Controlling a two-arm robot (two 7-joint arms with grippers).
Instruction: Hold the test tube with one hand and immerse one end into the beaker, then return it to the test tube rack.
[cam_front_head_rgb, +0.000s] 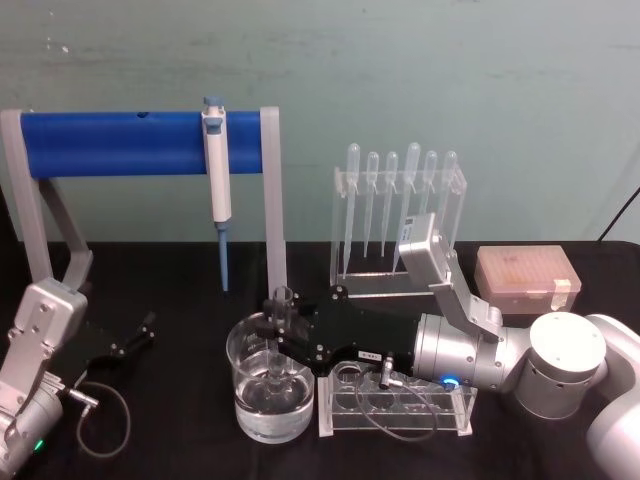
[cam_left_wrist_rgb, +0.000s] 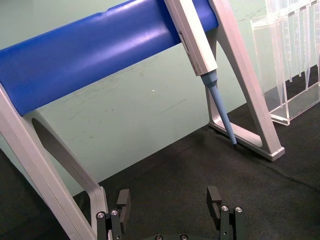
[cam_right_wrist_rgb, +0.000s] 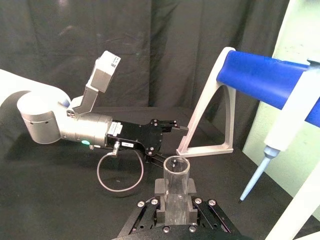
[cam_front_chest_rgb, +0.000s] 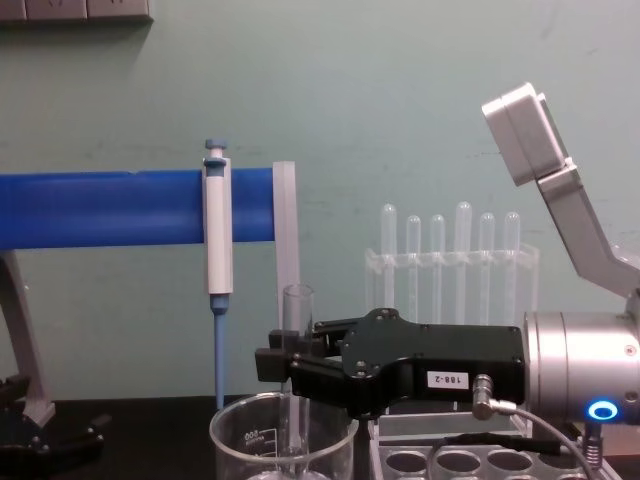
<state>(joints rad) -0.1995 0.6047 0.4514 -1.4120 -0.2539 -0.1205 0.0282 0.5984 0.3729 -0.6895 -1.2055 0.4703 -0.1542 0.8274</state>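
Two arms, one working. Biggest thing on the black table (cam_front_head_rgb: 180, 445) is the blue-barred stand (cam_front_head_rgb: 120, 142) at back left, with a white-and-blue pipette (cam_front_head_rgb: 217, 170) hanging tip-down from the bar near its right post.

Right arm comes in from the right, stretched level and low across the test tube rack (cam_front_head_rgb: 400, 422). Right gripper (cam_front_head_rgb: 283, 338) sits over the beaker (cam_front_head_rgb: 240, 375), fingers (cam_front_chest_rgb: 272, 362) closed on the test tube (cam_front_head_rgb: 282, 302) around mid-height. Tube is upright, open mouth up and standing above the fingers. Its lower part goes down inside the beaker. Rounded end looks like it reaches the water, but glass on glass makes the exact depth hard to call.

Left arm is parked at the left edge. Left gripper (cam_front_head_rgb: 140, 335) rests low by the stand's foot, fingers (cam_left_wrist_rgb: 215, 200) spread apart and holding nothing.

Pipette rack (cam_front_head_rgb: 345, 230) stands at back centre, behind the right arm, with a row of thin plastic pipettes (cam_front_head_rgb: 413, 190) bulb-up. Test tube rack is just right of the beaker, close beside it, round holes showing on top. Pale tip box (cam_front_head_rgb: 525, 275) is back right, well apart from the beaker.

Beaker is front centre, clear liquid in the bottom, white graduation marks on the wall in the chest view.
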